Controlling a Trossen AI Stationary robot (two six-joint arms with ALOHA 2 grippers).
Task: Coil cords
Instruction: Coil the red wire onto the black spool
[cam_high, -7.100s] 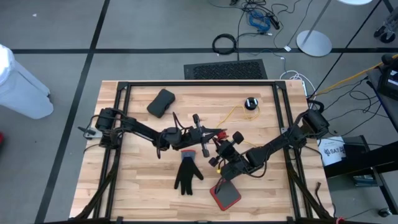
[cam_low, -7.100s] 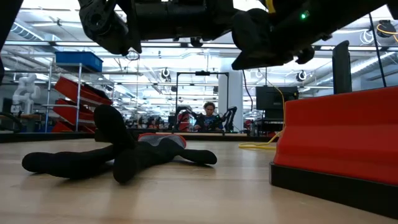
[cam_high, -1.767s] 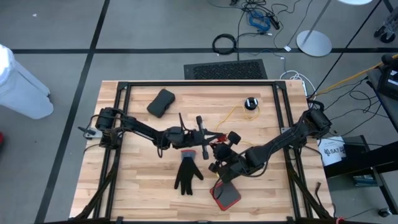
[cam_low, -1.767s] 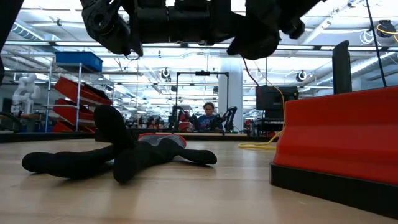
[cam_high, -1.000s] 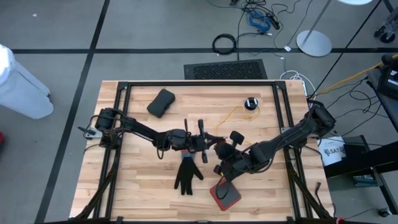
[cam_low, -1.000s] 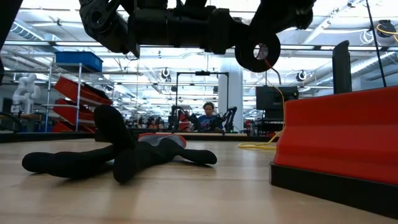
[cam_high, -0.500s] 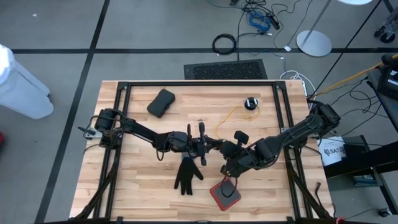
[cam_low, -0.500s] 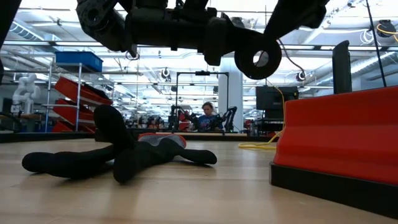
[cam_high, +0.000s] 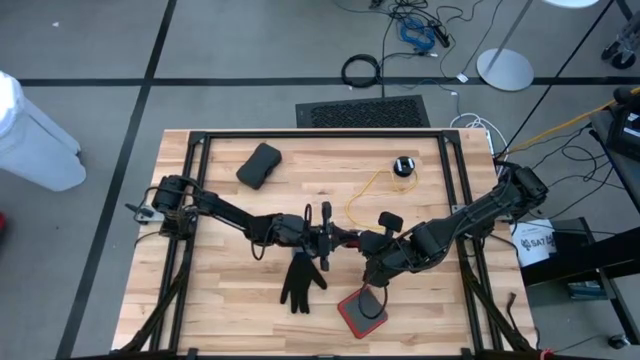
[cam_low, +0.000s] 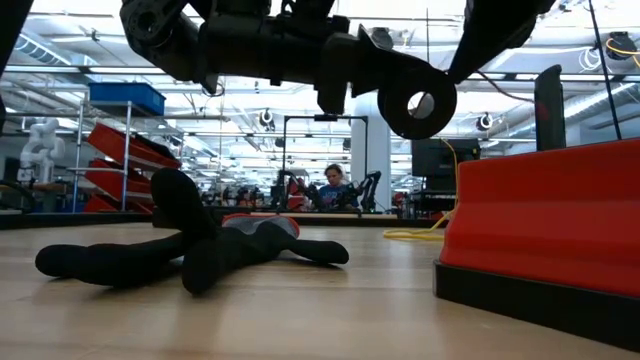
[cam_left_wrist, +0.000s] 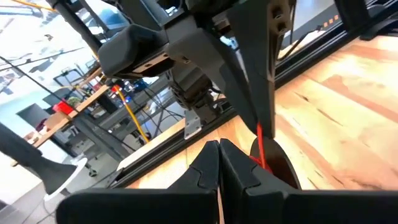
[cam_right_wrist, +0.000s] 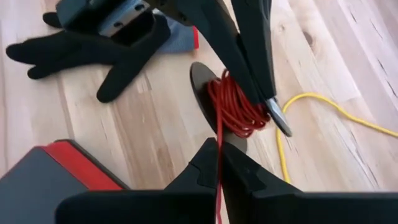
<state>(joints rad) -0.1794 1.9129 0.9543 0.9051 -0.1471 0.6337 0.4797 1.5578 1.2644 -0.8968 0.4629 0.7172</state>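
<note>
**Red cord under tension between 2 closed grippers**

The left gripper (cam_high: 330, 236) is clenched on a black round spool (cam_right_wrist: 217, 106) that carries several turns of thin red cord (cam_right_wrist: 235, 107). In the right wrist view the dark fingers (cam_right_wrist: 249, 43) of that other arm grasp the spool at its centre. The right gripper (cam_right_wrist: 217, 163) is just beside it and pinches the free red strand, which runs straight from its fingertips up to the wound bundle. Both grippers hang above the wooden table (cam_high: 230, 300), near its middle.

A thin yellow cord (cam_high: 368, 190) lies loose on the table beyond the right gripper and leads to a small black round puck (cam_high: 403, 166), well apart from both arms. A black fabric glove (cam_high: 300, 279) lies below the left gripper, and a red-and-black flat block (cam_high: 362, 312) lies near the right one.

What could go wrong, as I judge it: the strand looks tight, so a hard pull from the right arm may slide turns off the spool edge or twist the spool in the left fingers. If the strand gets slack, the turns may loosen. The yellow cord is close enough to catch on a low gripper.
</note>
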